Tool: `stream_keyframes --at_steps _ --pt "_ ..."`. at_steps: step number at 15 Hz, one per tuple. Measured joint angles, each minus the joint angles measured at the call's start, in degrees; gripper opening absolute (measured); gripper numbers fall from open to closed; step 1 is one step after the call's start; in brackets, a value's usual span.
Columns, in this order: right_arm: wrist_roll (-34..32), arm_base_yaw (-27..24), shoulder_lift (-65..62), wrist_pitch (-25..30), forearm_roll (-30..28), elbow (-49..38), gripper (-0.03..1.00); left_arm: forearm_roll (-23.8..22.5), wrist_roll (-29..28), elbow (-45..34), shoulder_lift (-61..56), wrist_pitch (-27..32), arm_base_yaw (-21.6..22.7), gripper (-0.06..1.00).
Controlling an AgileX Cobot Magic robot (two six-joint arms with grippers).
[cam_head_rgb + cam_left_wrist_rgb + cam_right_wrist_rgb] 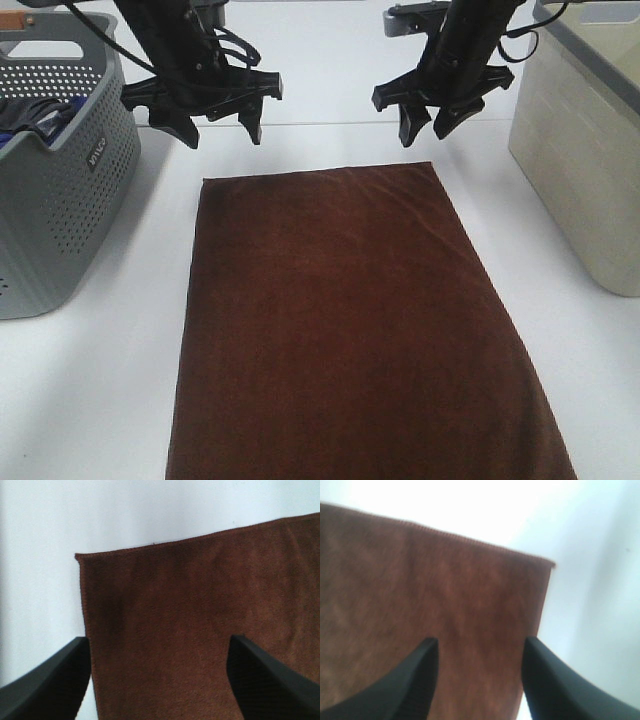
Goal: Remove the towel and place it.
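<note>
1. The left gripper (222, 128) hung with its jaws spread wide and held nothing. The right gripper (428, 125) was parted too, somewhat less widely, and was equally empty.
2. Both hovered clear of the cloth near the towel's (350, 330) far short edge. The left was by the far-left corner and the right by the far-right corner. Each wrist view showed its own hemmed corner lying just ahead of the fingers.
3. The towel lay flat and fully spread in the middle of the bench (100, 400). Its long axis ran from the far edge toward the near edge, and its near end passed out of the high view.
4. Each arm was the nearer one to its own corner, so neither needed to cross the middle. Any grasp would probably be a short drop and reach onto the far hem.
5. The grey perforated basket (60, 200) stood along the bench's left edge and a beige bin (580, 170) along the right edge. A bare strip separated each from the towel's long sides. Open bench lay beyond the far hem.
</note>
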State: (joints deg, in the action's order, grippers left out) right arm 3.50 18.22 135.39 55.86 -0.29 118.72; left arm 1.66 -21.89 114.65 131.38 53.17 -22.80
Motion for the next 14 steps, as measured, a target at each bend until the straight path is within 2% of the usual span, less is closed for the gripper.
stream_keyframes --at_steps 4,6,7,8,14 --pt "-3.15 -0.06 5.5 -7.85 -1.78 1.2 0.5 1.38 0.8 2.41 2.41 1.6 0.0 0.72" --pt "-4.24 -0.11 6.3 -8.71 -3.21 1.26 0.5 1.38 1.49 2.41 2.41 1.6 0.0 0.72" --pt "-6.59 -0.11 6.99 -10.26 -7.51 1.26 0.5 1.38 2.35 2.41 2.41 1.6 0.0 0.72" --pt "-7.62 -0.11 7.05 -10.83 -8.94 1.26 0.5 1.38 2.69 2.41 2.41 1.6 0.0 0.72" --pt "-8.59 -2.23 8.25 -12.83 -7.96 1.26 0.5 1.09 3.15 2.41 2.41 1.6 0.0 0.72"
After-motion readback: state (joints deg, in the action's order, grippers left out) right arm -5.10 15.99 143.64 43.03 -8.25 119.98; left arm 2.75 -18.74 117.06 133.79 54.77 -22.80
